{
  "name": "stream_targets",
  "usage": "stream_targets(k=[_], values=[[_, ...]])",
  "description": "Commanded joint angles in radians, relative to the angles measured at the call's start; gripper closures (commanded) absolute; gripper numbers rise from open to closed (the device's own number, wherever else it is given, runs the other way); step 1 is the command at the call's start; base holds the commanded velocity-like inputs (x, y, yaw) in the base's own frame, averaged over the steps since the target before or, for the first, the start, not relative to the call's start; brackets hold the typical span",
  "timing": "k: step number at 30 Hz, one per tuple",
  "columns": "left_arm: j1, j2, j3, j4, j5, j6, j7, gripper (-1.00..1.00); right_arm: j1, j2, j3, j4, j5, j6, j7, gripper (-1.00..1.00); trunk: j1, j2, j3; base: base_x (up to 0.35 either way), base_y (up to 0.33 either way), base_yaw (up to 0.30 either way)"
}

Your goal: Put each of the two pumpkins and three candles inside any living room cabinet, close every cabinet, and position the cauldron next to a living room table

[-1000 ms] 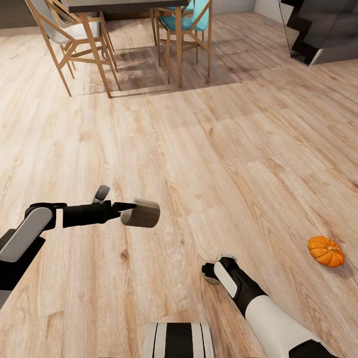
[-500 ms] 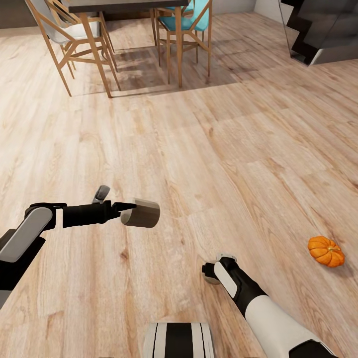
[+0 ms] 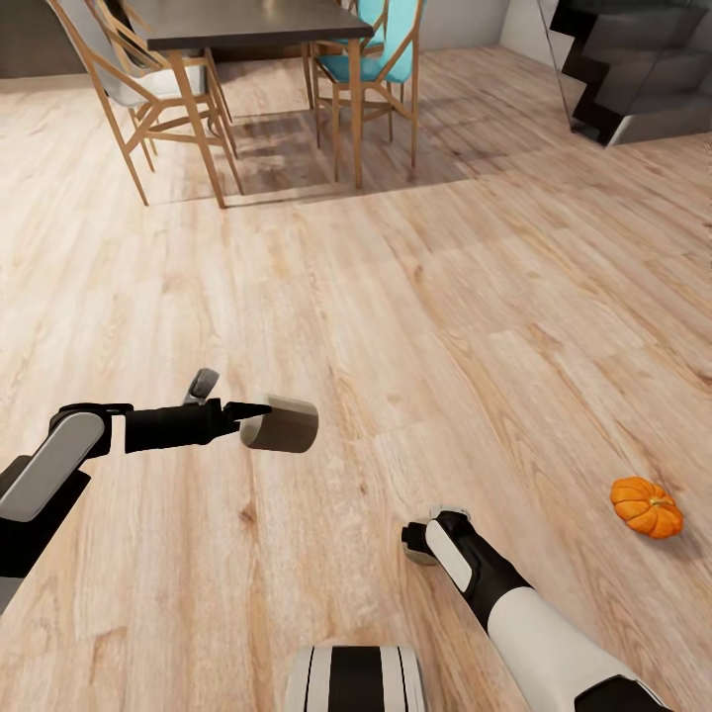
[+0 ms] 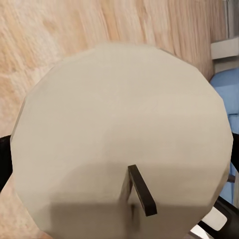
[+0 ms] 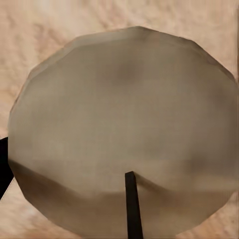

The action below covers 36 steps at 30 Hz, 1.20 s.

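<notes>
Gripping one candle (image 3: 280, 423) sideways, the left gripper (image 3: 247, 415) is hovering above the floor (image 3: 396, 297); the right gripper (image 3: 423, 544) is clamping another candle (image 5: 124, 144), pumpkin (image 3: 647, 507) lying nearby

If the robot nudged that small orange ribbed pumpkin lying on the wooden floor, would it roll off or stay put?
The small orange ribbed pumpkin looks round and sits upright, stem on top, so a nudge would probably make it wobble or roll a little. Its flattened, ribbed shape should stop it soon. The smooth wooden floor around it offers nothing to catch it, so it might also slide.
</notes>
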Motion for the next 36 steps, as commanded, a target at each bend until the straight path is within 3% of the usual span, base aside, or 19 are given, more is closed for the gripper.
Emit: stream_targets(k=[1, 13, 21, 25, 31, 36], values=[[-0.001, 0.001, -0.001, 0.000, -0.011, 0.001, -0.010, 1.00, 0.000, -0.001, 0.005, -0.001, -0.011, 0.002, -0.010, 1.00, -0.001, 0.000, 0.003, 0.000, 0.000, 0.000], [-0.001, 0.001, -0.001, 0.013, -0.022, 0.001, 0.004, 1.00, 0.000, 0.006, 0.010, -0.018, -0.011, 0.001, -0.011, 1.00, -0.006, 0.003, 0.050, 0.000, 0.000, 0.000], [-0.001, -0.001, 0.000, 0.077, -0.023, 0.001, 0.085, 1.00, 0.000, 0.007, 0.012, -0.043, -0.011, 0.001, -0.011, 1.00, -0.010, 0.005, 0.081, 0.000, 0.000, 0.000], [-0.001, -0.002, 0.000, 0.101, -0.023, 0.001, 0.096, 1.00, 0.001, 0.006, 0.012, -0.047, -0.011, 0.001, -0.011, 1.00, -0.011, 0.006, 0.096, 0.000, 0.000, 0.000], [-0.002, -0.009, 0.007, 0.109, -0.021, 0.001, 0.234, 1.00, 0.001, 0.006, 0.012, -0.049, -0.011, 0.000, -0.011, 1.00, -0.014, 0.007, 0.119, 0.000, 0.000, 0.000], [-0.002, -0.011, 0.011, 0.109, -0.021, 0.001, 0.290, 1.00, 0.001, 0.005, 0.012, -0.049, -0.011, 0.000, -0.011, 1.00, -0.016, 0.008, 0.139, -0.002, 0.000, 0.000]])
